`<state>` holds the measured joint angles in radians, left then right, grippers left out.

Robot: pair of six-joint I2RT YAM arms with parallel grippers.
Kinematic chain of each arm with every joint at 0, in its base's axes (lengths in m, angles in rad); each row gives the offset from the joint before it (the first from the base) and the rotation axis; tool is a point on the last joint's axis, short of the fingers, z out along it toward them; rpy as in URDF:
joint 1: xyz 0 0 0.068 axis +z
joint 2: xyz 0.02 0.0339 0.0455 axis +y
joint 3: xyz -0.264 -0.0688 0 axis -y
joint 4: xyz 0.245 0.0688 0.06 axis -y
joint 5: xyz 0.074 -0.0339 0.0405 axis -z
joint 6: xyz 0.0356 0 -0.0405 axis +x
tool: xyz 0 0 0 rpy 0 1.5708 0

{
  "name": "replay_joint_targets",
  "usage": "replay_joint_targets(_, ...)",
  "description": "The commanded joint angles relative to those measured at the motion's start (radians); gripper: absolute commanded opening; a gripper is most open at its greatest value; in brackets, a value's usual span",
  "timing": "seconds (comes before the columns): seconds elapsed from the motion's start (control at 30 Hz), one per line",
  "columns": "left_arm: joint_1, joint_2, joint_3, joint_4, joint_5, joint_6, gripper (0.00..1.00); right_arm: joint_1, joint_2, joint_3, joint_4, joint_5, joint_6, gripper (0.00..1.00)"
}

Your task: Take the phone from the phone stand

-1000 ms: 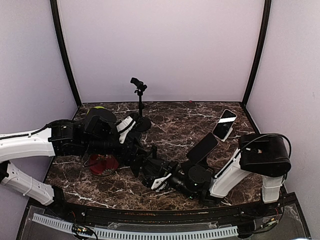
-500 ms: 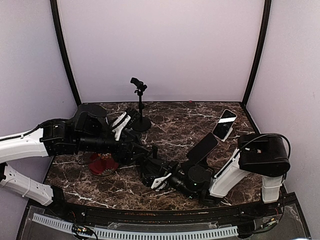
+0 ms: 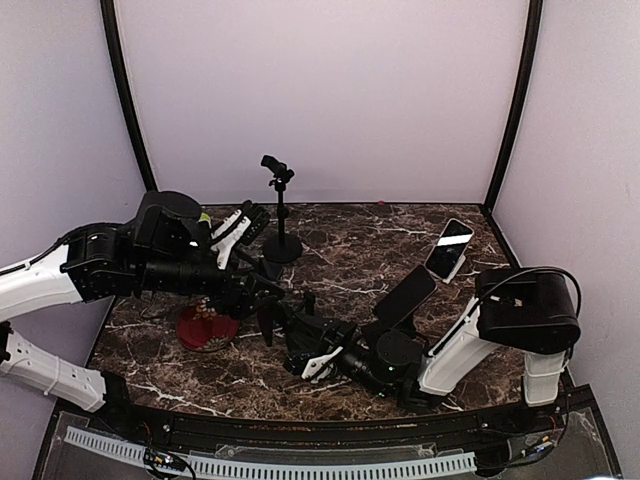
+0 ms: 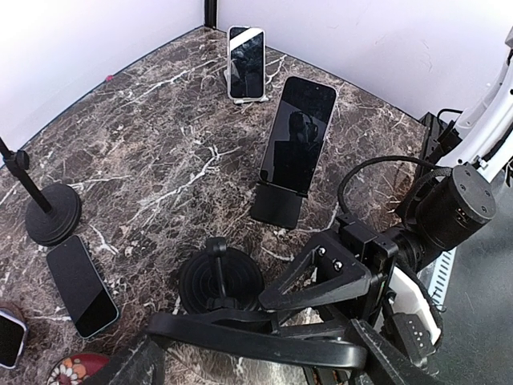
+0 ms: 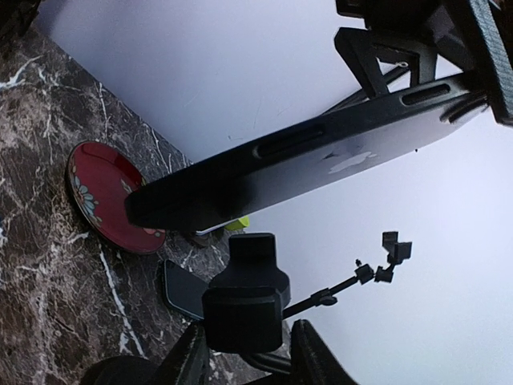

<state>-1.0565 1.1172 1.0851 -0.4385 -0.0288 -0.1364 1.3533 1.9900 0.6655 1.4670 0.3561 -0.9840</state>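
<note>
Phone: the phone [image 5: 304, 156] is seen edge-on in the right wrist view, held in the air just above the phone stand [image 5: 244, 301]. No part of it is seated in the cradle.
Phone stand: it stands upright on its round base on the marble table [image 3: 350, 240], in the near middle, between the two arms. In the left wrist view the cradle is bare.
Left gripper: the left gripper [image 4: 260, 353] is closed on the phone, which is pinched across its width near one end, so the jaws are kept wide by the phone's body.
Right gripper: the right gripper [image 5: 244, 361] is set low at the stand, with one finger on either side of the stem. The jaws are partly spread, and whether the stem is pressed or merely flanked cannot be told.
Done: the lift-off is judged complete — phone and stand are apart.
Left to do: the phone is probably to be carried clear and laid down on the table, and the stand is to be let go.
Bystanders: a second dark phone [image 4: 292, 144] is propped on its own holder to the right and a light-edged phone [image 4: 246, 52] at the far right. A flat phone [image 4: 80, 285] and a red dish [image 5: 108, 196] lie to the left — none is touched.
</note>
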Motion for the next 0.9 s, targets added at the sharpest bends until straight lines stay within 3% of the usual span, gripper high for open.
replay_joint_targets(0.0, 0.003, -0.051, 0.084, -0.038, -0.028, 0.024, 0.45, 0.010, -0.009, 0.017, 0.108, 0.009, -0.025, 0.41)
replay_joint_targets(0.47, 0.006, -0.032, 0.195, -0.080, -0.109, 0.053, 0.45, 0.029, -0.021, 0.006, 0.086, 0.028, -0.031, 0.63)
replay_joint_targets(0.87, 0.055, -0.022, 0.214, -0.076, -0.150, 0.023, 0.45, 0.033, -0.013, 0.056, -0.004, 0.066, -0.100, 0.48)
